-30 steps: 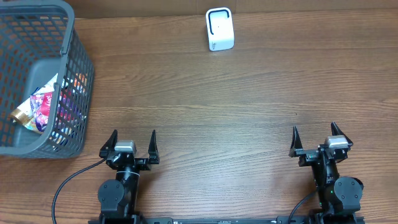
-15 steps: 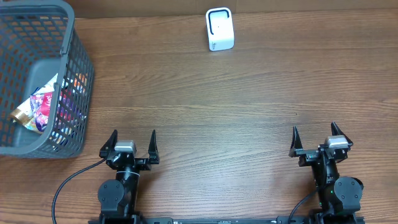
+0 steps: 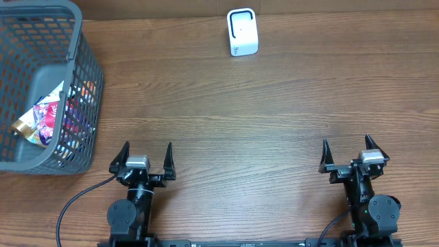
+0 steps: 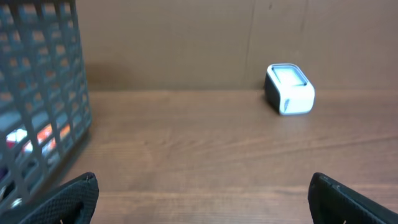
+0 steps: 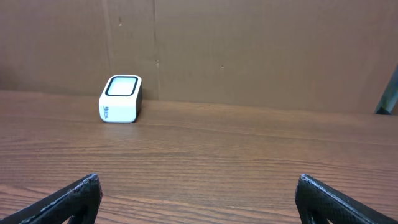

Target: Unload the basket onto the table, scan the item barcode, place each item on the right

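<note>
Cropped the grey basket [image 3: 88,103] at the overhead view's left and top edges, likewise at the left wrist view's left edge. Hid most of the colourful packets [image 3: 42,115] behind its mesh; could not make out labels or any barcode there. Left the print on the white scanner [image 3: 242,32] too small to read. Showed only the dark fingertips of the left hand [image 4: 202,196] and right hand [image 5: 198,190] in the wrist views, cut by the bottom edges.

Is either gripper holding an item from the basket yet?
No, the left gripper and right gripper stand open and empty; the packets lie in the basket.
</note>
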Motion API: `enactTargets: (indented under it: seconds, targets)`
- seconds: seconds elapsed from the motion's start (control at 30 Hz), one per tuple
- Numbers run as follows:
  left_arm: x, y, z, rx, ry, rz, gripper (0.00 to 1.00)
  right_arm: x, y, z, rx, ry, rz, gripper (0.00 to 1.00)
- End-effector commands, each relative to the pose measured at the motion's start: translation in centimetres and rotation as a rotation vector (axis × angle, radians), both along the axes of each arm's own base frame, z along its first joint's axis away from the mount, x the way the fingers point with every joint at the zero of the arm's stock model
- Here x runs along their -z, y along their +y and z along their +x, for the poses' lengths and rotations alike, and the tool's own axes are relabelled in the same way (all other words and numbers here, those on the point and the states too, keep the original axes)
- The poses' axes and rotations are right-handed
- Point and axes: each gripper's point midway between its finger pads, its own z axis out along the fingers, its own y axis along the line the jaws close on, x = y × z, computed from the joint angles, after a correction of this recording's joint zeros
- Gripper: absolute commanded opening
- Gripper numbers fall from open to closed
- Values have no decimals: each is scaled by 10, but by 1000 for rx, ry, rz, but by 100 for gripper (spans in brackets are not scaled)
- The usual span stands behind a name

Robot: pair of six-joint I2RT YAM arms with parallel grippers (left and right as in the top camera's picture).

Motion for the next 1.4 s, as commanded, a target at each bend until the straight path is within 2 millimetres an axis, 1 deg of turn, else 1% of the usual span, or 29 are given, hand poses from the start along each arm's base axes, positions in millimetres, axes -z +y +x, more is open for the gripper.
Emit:
enactTargets:
  seconds: [0.0,0.07,0.1,0.17,0.2,0.27,0.3,0.33,0.4,0.47,0.53,0.6,0.63,0.67,0.7,0.73,0.8,0.83,0.9,0.93,0.97,1.03,1.1,1.13,1.17,1.23,1.3,1.33,1.37]
  targets:
    - [-2,-5,-1,33,-14,13,100,1,-1,0,6,-8,-4,100]
    - [-4,-6,-1,37,-21,13,100,1,-1,0,6,-8,-4,100]
    - [-12,-6,-1,39,-53,9,100,1,-1,0,6,-8,-4,100]
    - [-21,-27,-4,161,-77,-114,100,1,-2,0,7,-8,-4,100]
    - [-31,-37,-7,221,-108,-160,100,1,-2,0,7,-8,-4,100]
    - [-48,-58,-16,361,-154,-206,100,1,-1,0,6,-8,-4,100]
    - [-59,-68,-23,429,-202,-186,100,1,-2,0,7,-8,-4,100]
    - [-69,-72,-27,457,-242,-173,100,1,-1,0,6,-8,-4,100]
    - [-93,-73,-35,471,-325,-152,100,1,-2,0,7,-8,-4,100]
    - [-114,-67,-39,441,-365,-148,100,1,-2,0,7,-8,-4,100]
    - [-135,-65,-43,416,-379,-89,100,1,-2,0,7,-8,-3,100]
    - [-152,-65,-42,400,-333,12,100,1,-2,0,7,-8,-4,100]
    - [-160,-65,-38,392,-268,59,100,1,-1,0,6,-8,-4,100]
    - [-164,-62,-32,373,-202,75,100,1,-1,0,6,-8,-4,100]
    - [-166,-55,-24,330,-97,51,100,1,-1,0,6,-8,-4,100]
    - [-170,-54,-20,325,-18,33,100,1,-1,0,6,-8,-4,100]
    - [-180,-66,-17,407,124,14,100,1,-2,0,7,-8,-4,100]
    - [-190,-76,-15,468,184,-7,100,1,-1,0,6,-8,-4,100]
    - [-203,-78,-5,486,252,-20,100,1,-2,0,7,-8,-4,100]
    - [-217,-78,6,496,256,26,100,1,-1,0,6,-8,-3,100]
    - [-230,-66,23,425,306,52,100,1,-2,0,7,-8,-4,100]
    - [-242,-33,44,225,415,45,100,1,-2,0,7,-8,-4,100]
    - [-250,10,56,-34,539,-19,100,1,-2,0,7,-8,-3,100]
    - [-255,28,59,-133,590,-40,100,1,-2,0,7,-8,-4,100]
    - [-260,40,63,-193,625,-54,100,1,-1,0,6,-8,-4,100]
    - [-272,54,73,-243,646,-102,100,1,-2,0,7,-8,-4,100]
    - [-283,67,81,-281,631,-172,100,1,-2,0,7,-8,-4,100]
    - [-287,79,83,-323,616,-217,100,1,-1,0,6,-8,-4,100]
    - [-292,95,83,-381,595,-268,100,1,-1,0,6,-8,-4,100]
